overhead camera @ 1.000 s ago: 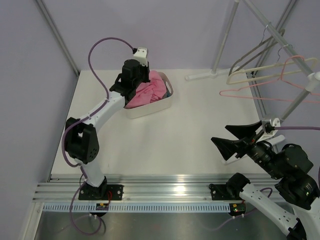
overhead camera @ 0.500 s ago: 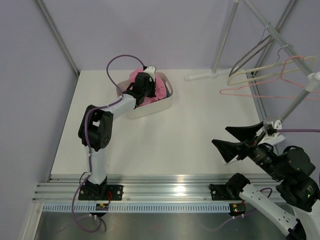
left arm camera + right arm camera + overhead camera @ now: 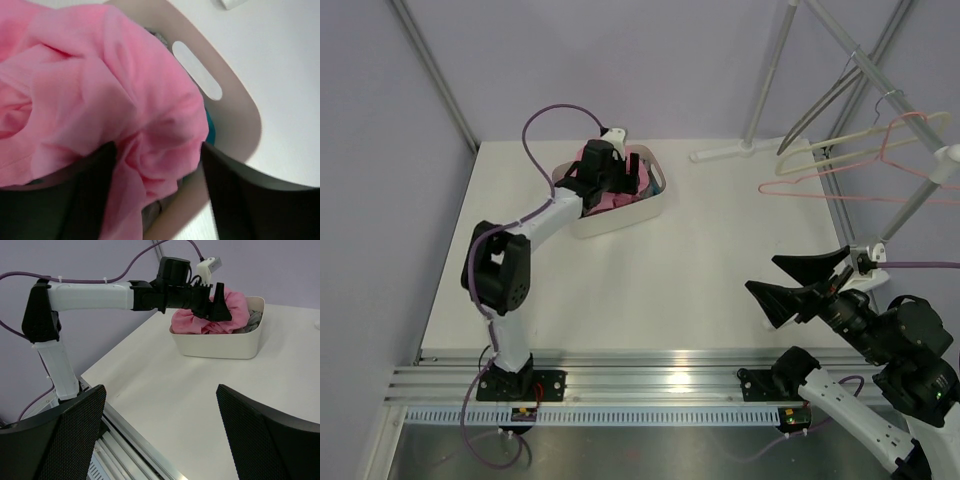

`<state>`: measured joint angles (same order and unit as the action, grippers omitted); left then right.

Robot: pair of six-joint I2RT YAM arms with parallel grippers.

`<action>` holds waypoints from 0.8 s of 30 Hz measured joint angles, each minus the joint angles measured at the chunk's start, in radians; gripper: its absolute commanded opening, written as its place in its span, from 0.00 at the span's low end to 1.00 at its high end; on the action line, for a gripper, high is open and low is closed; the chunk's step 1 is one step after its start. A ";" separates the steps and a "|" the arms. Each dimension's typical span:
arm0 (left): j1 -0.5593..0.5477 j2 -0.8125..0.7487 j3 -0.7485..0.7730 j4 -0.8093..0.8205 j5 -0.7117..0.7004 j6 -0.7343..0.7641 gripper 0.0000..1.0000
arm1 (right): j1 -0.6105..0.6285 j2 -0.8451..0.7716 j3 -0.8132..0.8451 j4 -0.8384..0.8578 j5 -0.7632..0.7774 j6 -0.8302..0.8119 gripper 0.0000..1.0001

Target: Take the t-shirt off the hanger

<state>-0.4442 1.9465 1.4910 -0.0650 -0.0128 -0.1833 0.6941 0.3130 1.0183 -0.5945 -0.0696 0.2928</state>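
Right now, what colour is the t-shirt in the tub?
Bright pink; the t-shirt shows best in the left wrist view.

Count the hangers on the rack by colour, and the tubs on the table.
Dark grey hanger: 1
Cream hanger: 1
Pink wire hanger: 1
White tub: 1
Total: 4

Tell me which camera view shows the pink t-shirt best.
The left wrist view: the t-shirt fills most of the frame, folds clear, bunched in the white tub. In the top external view the left gripper covers most of it. The right wrist view shows it small and from the side, heaped above the tub's rim.
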 measured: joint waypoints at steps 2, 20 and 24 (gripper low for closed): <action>0.000 -0.081 -0.036 -0.017 -0.001 0.005 0.98 | 0.000 -0.003 0.000 0.000 0.000 0.002 0.99; 0.046 -0.467 -0.413 0.060 -0.212 -0.029 0.00 | 0.000 -0.006 -0.004 0.001 -0.001 0.003 1.00; 0.062 -0.402 -0.426 0.078 -0.245 -0.032 0.00 | 0.000 -0.004 -0.004 0.002 -0.002 0.008 0.99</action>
<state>-0.3820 1.5448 1.0649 0.0128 -0.2581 -0.2150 0.6941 0.3092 1.0145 -0.5922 -0.0719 0.3004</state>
